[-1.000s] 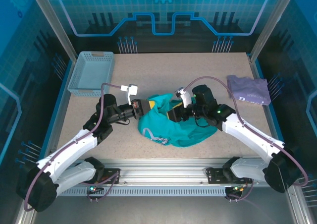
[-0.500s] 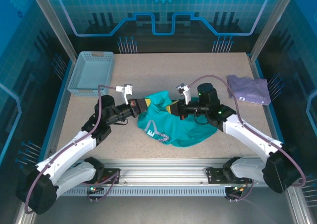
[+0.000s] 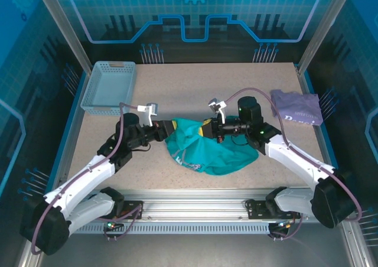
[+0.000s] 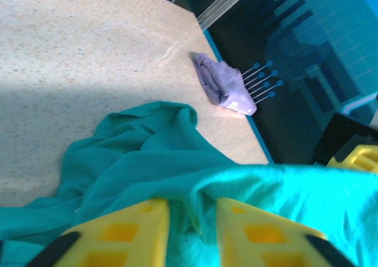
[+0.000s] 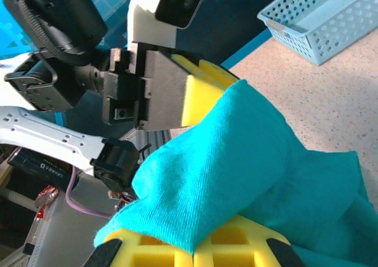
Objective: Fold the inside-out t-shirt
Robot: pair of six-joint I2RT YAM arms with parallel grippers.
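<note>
The worry I have, standing here, is that the inside-out t-shirt point(image 3: 209, 152) is only a crumpled teal heap in the middle of the bench point(image 3: 195, 81), with both arms meeting at its far edge. If they draw apart now, only one side looks firmly caught. The cloth would then drag and twist towards the right arm instead of spreading flat, and any fold made on that would come out crooked. A second risk is the closeness of the two heads: in the right wrist view the left pincer point(image 5: 198, 81) stands just behind the raised ridge of cloth, so a careless sideways move could knock one against the other. The lavender garment point(image 3: 297, 107) at the right edge and the blue basket point(image 3: 109, 88) at the far left corner lie well apart from the shirt, so I expect no trouble from them. As for the grips, the left pincer point(image 4: 192, 228) has its yellow fingers point(image 4: 121, 231) parted a modest way, with a thin fold of the shirt lying in the gap. The view is too close for me to be sure, but the cloth looks loose there rather than pinched. The right pincer point(image 5: 195, 249) is closed tight, its fingers pressed together, and the shirt's edge rises out of them in a taut peak, so I judge it has a real hold on the fabric.
</note>
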